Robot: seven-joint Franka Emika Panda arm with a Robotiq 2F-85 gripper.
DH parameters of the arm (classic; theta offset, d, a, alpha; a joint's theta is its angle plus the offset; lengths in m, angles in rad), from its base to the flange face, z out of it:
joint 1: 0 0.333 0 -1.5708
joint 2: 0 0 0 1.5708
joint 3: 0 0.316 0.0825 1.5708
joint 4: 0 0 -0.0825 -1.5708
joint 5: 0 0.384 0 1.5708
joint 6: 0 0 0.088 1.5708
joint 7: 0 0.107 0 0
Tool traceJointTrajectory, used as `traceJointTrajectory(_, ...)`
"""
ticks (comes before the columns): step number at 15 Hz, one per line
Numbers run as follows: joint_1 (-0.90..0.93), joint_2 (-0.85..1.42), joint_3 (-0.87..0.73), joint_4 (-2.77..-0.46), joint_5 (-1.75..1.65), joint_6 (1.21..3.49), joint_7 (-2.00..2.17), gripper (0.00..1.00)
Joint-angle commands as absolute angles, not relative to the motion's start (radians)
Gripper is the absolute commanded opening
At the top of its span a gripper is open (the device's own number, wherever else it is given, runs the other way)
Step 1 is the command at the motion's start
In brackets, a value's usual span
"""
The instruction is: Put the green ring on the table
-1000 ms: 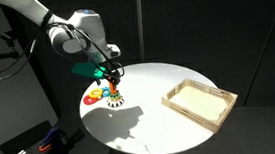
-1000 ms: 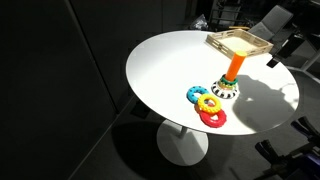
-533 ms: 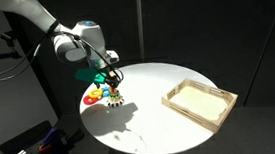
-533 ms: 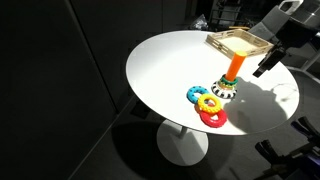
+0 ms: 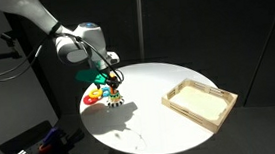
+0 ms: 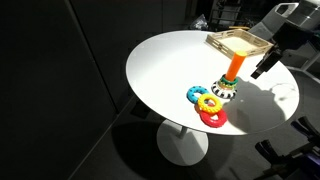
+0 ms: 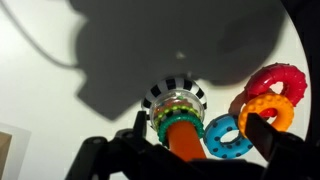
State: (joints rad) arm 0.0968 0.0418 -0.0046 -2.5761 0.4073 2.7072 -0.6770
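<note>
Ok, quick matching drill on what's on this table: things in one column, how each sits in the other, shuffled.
1 orange peg
2 wooden tray
3 blue ring
4 red ring

a flat, beside the striped base
b upright in the striped base
c empty, standing apart from the rest
d flat, past the yellow ring from the base

Pairs: 1-b, 2-c, 3-a, 4-d

Exterior views share the table [image 5: 151,116]; wrist looks down.

The gripper [image 7: 196,128] is hanging with its dark fingers [image 7: 262,135] spread, off to one side of the orange peg [image 7: 183,135]. A green ring [image 7: 176,104] is sitting over the striped base [image 7: 160,92], with the blue ring [image 7: 222,138], yellow ring [image 7: 274,110] and red ring [image 7: 276,77] lying just beside.
</note>
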Motion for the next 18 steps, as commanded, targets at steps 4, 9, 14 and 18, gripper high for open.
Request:
traceJointTrajectory(4, 0.052, 0.095, 0.056, -2.551, 0.441, 2.779, -0.699, 1.0)
traceJointTrajectory(9, 0.016, 0.164, 0.12, -2.515, 0.486, 2.84, -0.724, 1.0)
traceJointTrajectory(14, 0.026, 0.235, 0.121, -2.475, 0.484, 2.883, -0.729, 1.0)
traceJointTrajectory(18, 0.02, 0.279, 0.129, -2.451, 0.489, 2.905, -0.738, 1.0)
